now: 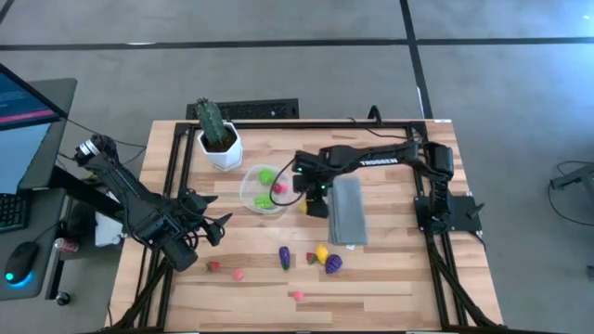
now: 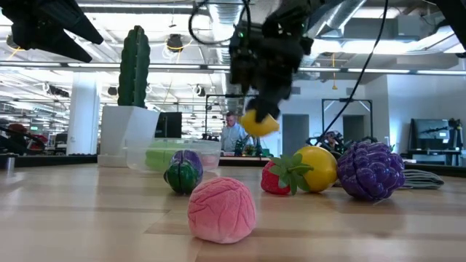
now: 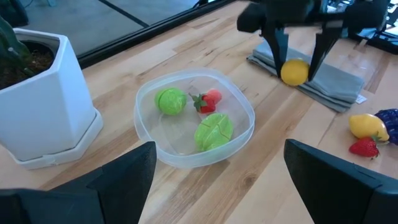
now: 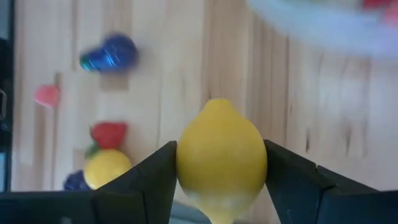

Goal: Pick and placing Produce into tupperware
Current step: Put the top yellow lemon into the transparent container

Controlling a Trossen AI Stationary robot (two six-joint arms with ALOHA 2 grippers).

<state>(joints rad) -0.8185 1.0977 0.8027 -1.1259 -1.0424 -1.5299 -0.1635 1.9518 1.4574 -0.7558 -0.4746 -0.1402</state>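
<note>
The clear round tupperware sits mid-table beside the white cactus pot and holds two green pieces and a red strawberry. My right gripper hangs just right of it, at the grey cloth's left edge, shut on a yellow lemon. More produce lies nearer the front: a purple-green piece, another yellow lemon, a purple berry, and small red and pink ones. My left gripper waits open at the table's left, pointing toward the tupperware. My right gripper pinches the lemon across its broad middle, one finger on each side. The fingers slant steeply down from above. In the low view the lemon sits at the fingers' free ends, lifted clear of the table and the cloth.
The tall cactus in its white pot stands just behind the tupperware. The flat grey cloth lies right of the bowl. Black frame rails run along the table's edges. Bare wood lies between the bowl and the front produce.
</note>
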